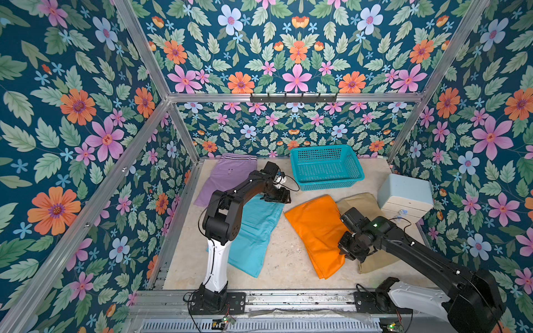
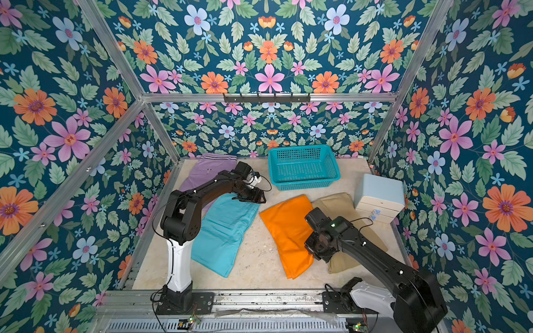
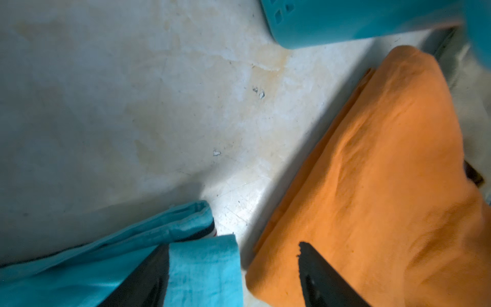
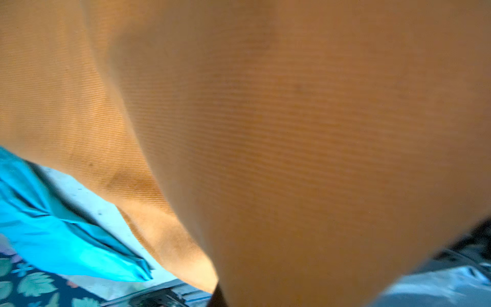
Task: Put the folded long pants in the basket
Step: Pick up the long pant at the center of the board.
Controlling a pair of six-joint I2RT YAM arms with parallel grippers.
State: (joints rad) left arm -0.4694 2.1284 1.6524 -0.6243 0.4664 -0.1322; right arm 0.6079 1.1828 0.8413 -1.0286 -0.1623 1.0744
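Beige tabletop (image 1: 282, 259); left claw (image 3: 233, 245) wide; right claw (image 1: 346, 252): spread unclear behind orange pants (image 4: 292, 119).

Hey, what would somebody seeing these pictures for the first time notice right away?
The loud floral wallpaper on every wall hits first. Then come the bright orange pants mid-table, with the right end effector at their edge, and the empty teal basket at the back.

Pale-blue drawer box (image 1: 405, 191), hook rail (image 1: 293, 99)
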